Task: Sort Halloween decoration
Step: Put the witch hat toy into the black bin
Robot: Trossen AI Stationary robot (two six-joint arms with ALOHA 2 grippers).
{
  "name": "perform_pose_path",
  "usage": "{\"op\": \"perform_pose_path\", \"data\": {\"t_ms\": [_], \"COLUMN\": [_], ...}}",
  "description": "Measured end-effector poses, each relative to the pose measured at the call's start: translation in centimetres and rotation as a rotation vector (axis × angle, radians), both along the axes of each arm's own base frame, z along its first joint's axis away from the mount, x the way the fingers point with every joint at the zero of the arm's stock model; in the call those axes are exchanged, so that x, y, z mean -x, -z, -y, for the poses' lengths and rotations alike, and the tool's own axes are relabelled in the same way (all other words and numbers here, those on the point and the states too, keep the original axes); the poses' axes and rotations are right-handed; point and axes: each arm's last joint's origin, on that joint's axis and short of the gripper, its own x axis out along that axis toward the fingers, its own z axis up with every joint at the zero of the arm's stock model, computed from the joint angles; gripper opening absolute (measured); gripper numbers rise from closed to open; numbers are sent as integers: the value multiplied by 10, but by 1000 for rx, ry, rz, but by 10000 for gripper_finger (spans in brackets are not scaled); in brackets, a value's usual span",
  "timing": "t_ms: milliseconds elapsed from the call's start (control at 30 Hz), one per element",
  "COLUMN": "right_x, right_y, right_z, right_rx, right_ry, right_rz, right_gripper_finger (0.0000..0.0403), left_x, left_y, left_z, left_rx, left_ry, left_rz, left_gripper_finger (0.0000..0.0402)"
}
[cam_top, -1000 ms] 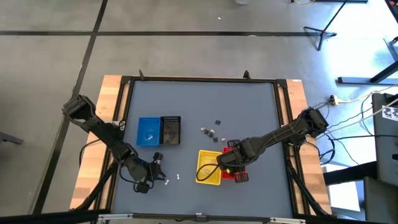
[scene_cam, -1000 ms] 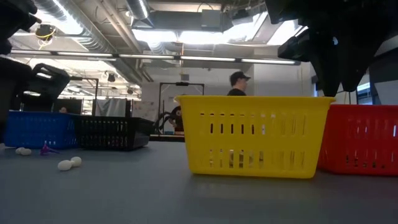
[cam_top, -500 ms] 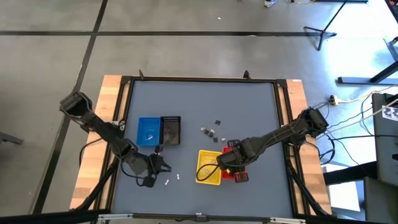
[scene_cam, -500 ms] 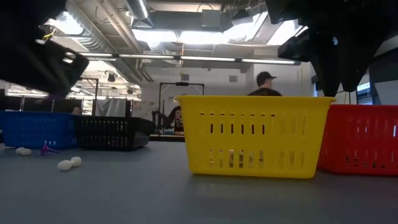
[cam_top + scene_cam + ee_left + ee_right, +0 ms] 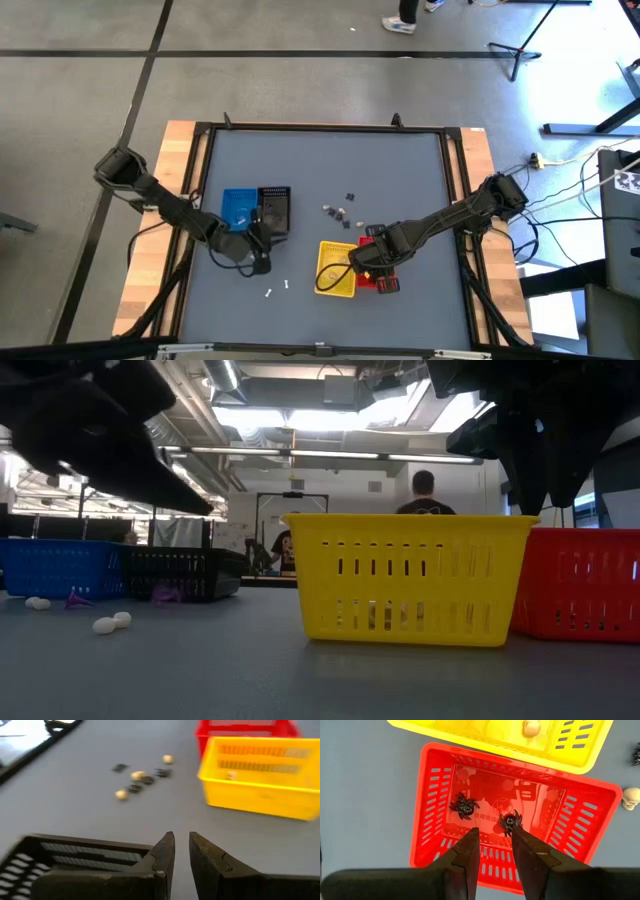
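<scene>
The grey desk [image 5: 320, 170] carries four small mesh baskets in two pairs: a blue basket [image 5: 238, 210] touching a black basket [image 5: 274, 209] on the left side, and a yellow basket [image 5: 337, 268] touching a red basket [image 5: 378, 272] on the right.

The left arm reaches in so that the left hand [image 5: 260, 250] sits just beside the near edge of the black basket. Its wrist view shows the left hand [image 5: 181, 851] with the fingers apart by a narrow gap and nothing visible between them. The right hand [image 5: 372, 262] hangs over the red basket; the right hand [image 5: 495, 851] has its fingers apart and empty, pointing down at the basket floor.

The Halloween decoration is scattered. A loose cluster of trinkets [image 5: 342, 211] lies mid-desk between the basket pairs (dark ones and pale round ones mixed, as the left wrist view shows). Two white pieces [image 5: 277, 289] lie near the front edge. Two black spiders [image 5: 464, 805] already rest in the red basket, and a pale skull [image 5: 532, 727] sits in the yellow one. Another skull [image 5: 631, 798] lies on the desk just beside the red basket.

Judging by this, the left hand seems to be at the black basket with nothing left to hold, so the next pick probably comes from the loose pieces. To do it well, it should descend straight over one trinket, well clear of its neighbours, and close low against the desk.
</scene>
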Motion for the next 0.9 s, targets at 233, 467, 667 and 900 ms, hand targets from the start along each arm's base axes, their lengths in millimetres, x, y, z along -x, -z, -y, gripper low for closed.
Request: {"op": "perform_pose_path", "data": {"t_ms": [233, 467, 667, 900], "right_x": [0, 0, 0, 0], "right_y": [0, 0, 0, 0], "right_z": [0, 0, 0, 0], "right_rx": [0, 0, 0, 0], "right_ry": [0, 0, 0, 0], "right_rz": [0, 0, 0, 0], "right_gripper_finger": [113, 113, 113, 113], "left_x": [-5, -5, -5, -1], "left_y": [0, 2, 3, 8], "left_z": [-12, -8, -1, 0], "left_rx": [5, 120, 273, 307], "left_ry": [-46, 72, 219, 275], "left_rz": [-3, -39, -92, -177], "left_gripper_finger": [50, 50, 58, 101]}}
